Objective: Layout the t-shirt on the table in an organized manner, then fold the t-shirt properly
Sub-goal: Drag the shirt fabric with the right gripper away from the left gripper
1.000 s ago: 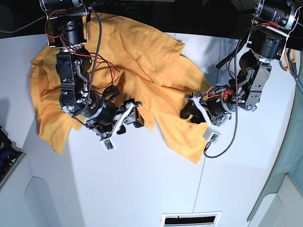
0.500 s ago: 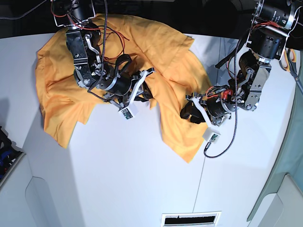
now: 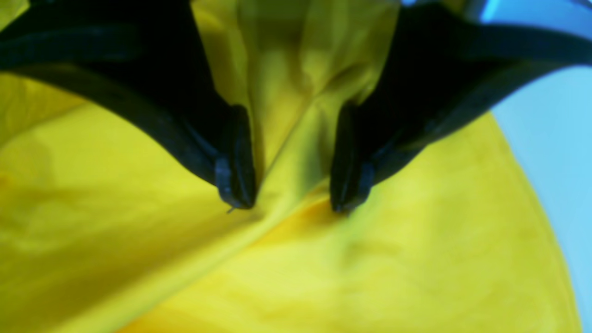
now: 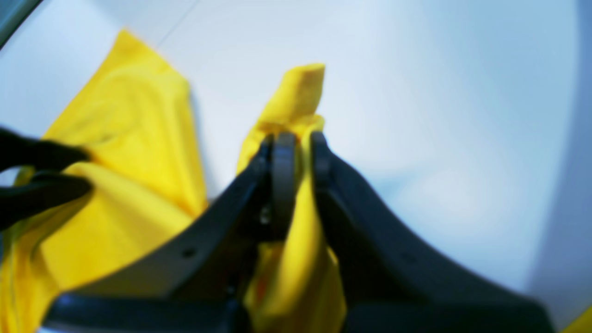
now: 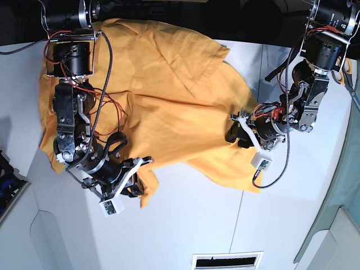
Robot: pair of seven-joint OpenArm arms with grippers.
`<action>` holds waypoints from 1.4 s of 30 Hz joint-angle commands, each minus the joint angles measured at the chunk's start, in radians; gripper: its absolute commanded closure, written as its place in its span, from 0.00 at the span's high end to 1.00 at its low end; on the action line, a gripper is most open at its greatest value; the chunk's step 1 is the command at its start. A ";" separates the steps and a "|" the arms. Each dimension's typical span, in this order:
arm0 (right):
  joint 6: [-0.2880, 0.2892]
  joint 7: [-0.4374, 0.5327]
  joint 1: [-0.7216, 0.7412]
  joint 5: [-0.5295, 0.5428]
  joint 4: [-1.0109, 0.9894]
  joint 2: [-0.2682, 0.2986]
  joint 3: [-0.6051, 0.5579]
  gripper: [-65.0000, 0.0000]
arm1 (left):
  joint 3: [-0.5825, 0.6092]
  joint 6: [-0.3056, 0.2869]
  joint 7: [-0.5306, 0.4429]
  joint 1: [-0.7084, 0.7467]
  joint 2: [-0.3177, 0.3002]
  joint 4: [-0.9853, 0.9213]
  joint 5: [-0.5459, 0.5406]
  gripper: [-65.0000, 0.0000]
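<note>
T-shirt [image 5: 169,95] spread rumpled across table [image 5: 191,219]. Right gripper [image 4: 298,152] fingers clamped on a bunched hem, likely to pull it flat. Left gripper [image 3: 291,185] fingers apart, straddling a fold.

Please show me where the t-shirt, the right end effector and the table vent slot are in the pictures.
t-shirt [image 5: 169,90], base view, middle of the spread fabric.
right end effector [image 4: 298,148], right wrist view, between the fingertips.
vent slot [image 5: 226,261], base view, its dark opening.
</note>
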 commanded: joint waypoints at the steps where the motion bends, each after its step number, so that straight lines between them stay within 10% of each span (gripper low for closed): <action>1: -0.004 0.027 0.047 0.026 0.018 0.006 0.007 0.06 | 0.003 0.045 0.111 0.024 -0.016 -0.015 0.063 0.49; 6: -0.005 -0.027 0.073 0.093 0.018 0.016 0.008 0.61 | 0.004 0.034 0.108 0.048 -0.008 -0.015 0.063 0.49; 10: -0.017 -0.061 0.032 0.102 0.018 0.023 0.010 0.62 | 0.004 0.035 0.109 0.061 -0.011 -0.015 0.085 0.49; 17: -0.255 0.059 -0.040 0.041 -0.012 0.083 0.074 0.62 | 0.003 0.035 0.118 0.061 -0.014 -0.015 0.108 0.49; 28: -0.203 0.225 -0.007 0.029 -0.327 0.113 0.100 0.62 | 0.003 0.036 0.118 0.061 -0.013 -0.015 0.107 0.49; 42: -0.194 0.260 0.093 -0.012 -0.433 0.083 -0.157 0.62 | 0.003 0.039 0.119 0.061 -0.013 -0.015 0.105 0.49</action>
